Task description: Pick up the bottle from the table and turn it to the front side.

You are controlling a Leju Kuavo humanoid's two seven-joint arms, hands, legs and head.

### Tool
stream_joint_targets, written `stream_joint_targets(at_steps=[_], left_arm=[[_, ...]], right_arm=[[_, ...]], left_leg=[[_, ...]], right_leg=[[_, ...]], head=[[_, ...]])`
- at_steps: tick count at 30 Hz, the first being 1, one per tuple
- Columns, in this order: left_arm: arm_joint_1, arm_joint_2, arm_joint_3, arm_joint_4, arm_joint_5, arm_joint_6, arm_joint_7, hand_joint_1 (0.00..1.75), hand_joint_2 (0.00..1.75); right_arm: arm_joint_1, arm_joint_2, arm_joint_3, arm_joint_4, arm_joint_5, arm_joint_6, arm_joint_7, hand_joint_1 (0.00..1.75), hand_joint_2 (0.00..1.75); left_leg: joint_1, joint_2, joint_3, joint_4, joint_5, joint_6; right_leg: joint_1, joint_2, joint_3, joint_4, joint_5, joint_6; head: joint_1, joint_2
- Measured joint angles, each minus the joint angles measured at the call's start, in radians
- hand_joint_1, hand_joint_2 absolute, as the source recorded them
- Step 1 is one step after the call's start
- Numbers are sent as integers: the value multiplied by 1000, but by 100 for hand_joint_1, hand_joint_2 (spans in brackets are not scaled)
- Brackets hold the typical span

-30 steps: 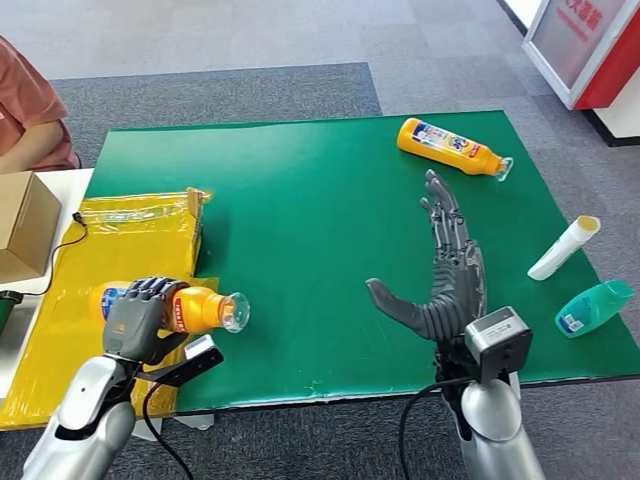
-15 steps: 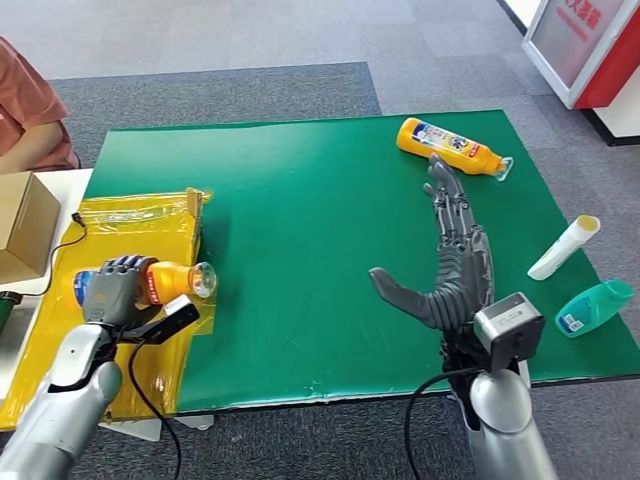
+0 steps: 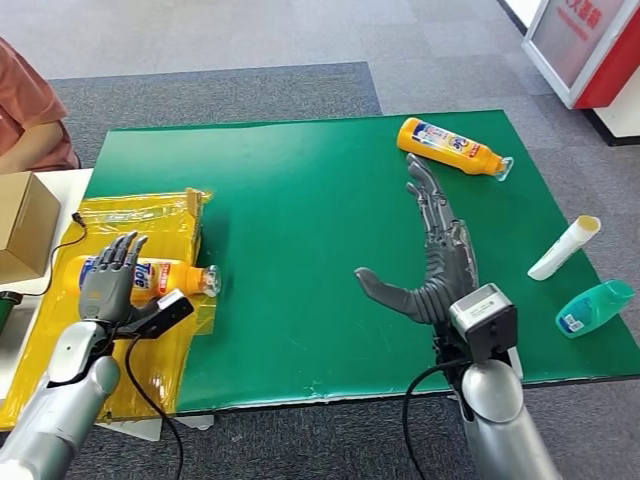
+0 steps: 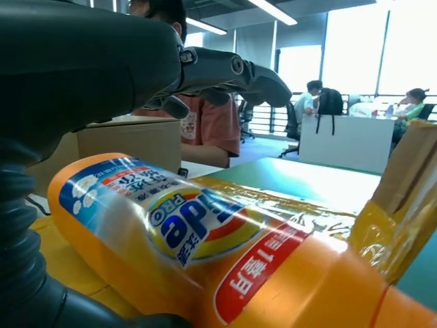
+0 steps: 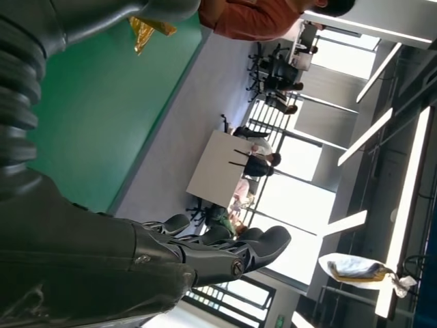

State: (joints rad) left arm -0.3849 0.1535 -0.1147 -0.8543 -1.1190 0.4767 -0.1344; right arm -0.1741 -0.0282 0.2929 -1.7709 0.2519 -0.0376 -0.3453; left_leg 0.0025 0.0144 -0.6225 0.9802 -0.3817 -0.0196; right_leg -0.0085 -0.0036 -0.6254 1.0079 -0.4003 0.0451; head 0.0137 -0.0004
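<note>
Bottle (image 3: 151, 277) lies label-up on the yellow sheet (image 3: 136, 220) at the table's (image 3: 302, 220) left edge; both left hand (image 3: 111, 282) and right hand (image 3: 441, 255) spread, holding nothing.

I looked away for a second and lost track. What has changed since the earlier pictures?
The left robot hand carried the orange bottle leftward, laid it on the yellow sheet and let go; its fingers are now spread above it. The right robot hand stayed open, drifting slightly left. The second orange bottle and the bottles at the mat's right edge did not move.
</note>
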Motion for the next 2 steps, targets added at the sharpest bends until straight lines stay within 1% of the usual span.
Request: stream_joint_targets(at_steps=[2], left_arm=[[8,-3,-1,-28,10,-9,-10,0,175]], right_arm=[[0,-1,2,3,6,0,2,0,175]], left_leg=[[0,0,0,0,0,0]], right_leg=[[0,0,0,0,0,0]], head=[[0,0]])
